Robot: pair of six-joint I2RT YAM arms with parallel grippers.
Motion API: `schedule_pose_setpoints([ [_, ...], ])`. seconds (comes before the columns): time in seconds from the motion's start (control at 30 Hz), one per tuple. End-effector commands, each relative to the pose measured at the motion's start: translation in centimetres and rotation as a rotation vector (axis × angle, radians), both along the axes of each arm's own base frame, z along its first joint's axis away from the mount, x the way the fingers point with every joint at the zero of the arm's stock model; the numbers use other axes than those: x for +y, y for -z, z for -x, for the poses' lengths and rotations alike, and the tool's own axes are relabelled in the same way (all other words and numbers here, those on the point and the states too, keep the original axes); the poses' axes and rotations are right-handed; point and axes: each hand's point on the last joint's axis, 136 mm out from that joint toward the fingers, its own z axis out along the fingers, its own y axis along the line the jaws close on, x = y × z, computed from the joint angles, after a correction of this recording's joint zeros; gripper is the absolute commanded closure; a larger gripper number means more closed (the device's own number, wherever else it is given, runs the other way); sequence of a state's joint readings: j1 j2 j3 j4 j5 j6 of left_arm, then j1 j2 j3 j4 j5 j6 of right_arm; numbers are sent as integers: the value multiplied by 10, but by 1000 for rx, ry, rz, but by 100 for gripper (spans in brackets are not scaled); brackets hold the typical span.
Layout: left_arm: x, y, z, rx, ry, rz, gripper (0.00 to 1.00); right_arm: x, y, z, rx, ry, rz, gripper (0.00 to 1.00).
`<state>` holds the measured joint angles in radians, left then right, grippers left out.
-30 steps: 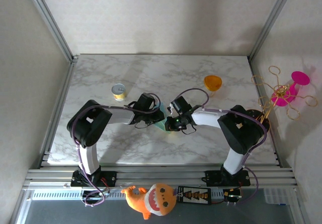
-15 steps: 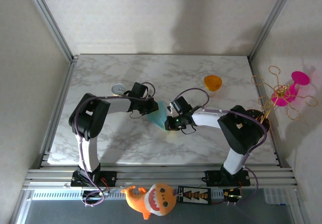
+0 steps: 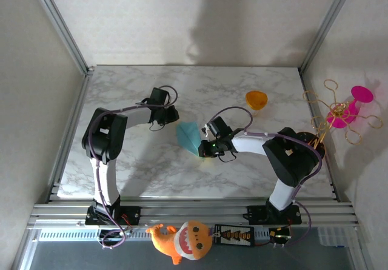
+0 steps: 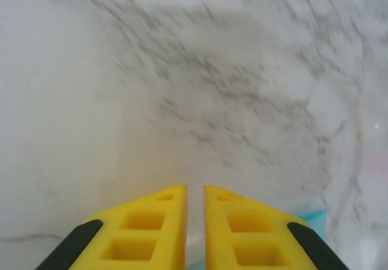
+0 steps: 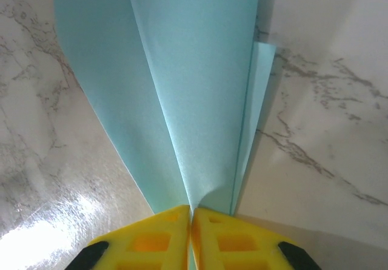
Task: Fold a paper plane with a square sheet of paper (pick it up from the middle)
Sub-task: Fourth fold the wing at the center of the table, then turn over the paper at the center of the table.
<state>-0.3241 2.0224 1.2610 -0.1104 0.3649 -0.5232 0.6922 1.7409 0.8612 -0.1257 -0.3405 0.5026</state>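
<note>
One-handed now: pinches plane point(image 3: 188, 136) tip in right end effector point(image 5: 191, 212), jaws closed on it, left end effector point(image 4: 195, 191) withdrawn across counter point(image 3: 273, 88), nearly closed, empty; folding seemingly finished.

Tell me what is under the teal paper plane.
Marble table shows on both sides of the paper plane, whose narrow end the right pincer pinches. The patch directly beneath is covered by the paper, so I cannot tell what is there.
</note>
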Motion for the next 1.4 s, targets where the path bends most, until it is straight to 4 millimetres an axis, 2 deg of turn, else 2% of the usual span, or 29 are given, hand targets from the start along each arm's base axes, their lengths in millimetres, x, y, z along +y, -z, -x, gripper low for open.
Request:
schedule_pose_setpoints([
  [0.0, 10, -55, -17, -112, -52, -6, 82, -1, -6, -9, 2, 44, 23, 84],
  [0.1, 7, -95, -15, -177, -79, 49, 79, 24, -55, -38, -126, 63, -105, 78],
  [0.17, 6, -111, -6, -203, -90, 85, 76, 29, -86, -53, -202, 89, -178, 74],
  [0.23, 6, -120, 6, -217, -113, 121, 71, 22, -101, -62, -248, 130, -210, 69],
  [0.3, 7, -123, 18, -223, -137, 160, 68, 12, -106, -68, -274, 166, -217, 66],
  [0.43, 1, -115, 44, -194, -166, 250, 61, -2, -94, -75, -246, 195, -206, 63],
  [0.63, -27, -85, 79, -92, -180, 341, 57, 0, -63, -75, -154, 168, -179, 63],
  [0.77, -44, -61, 96, -10, -188, 380, 58, 4, -43, -73, -102, 146, -157, 67],
  [0.93, -56, -38, 103, 66, -200, 423, 61, 6, -32, -69, -68, 127, -154, 75],
  [1.13, -81, -29, 104, 109, -143, 472, 60, 0, -18, -68, -44, 134, -105, 77],
  [1.37, -90, -13, 102, 156, -126, 468, 61, -5, -9, -67, -34, 149, -63, 82],
])
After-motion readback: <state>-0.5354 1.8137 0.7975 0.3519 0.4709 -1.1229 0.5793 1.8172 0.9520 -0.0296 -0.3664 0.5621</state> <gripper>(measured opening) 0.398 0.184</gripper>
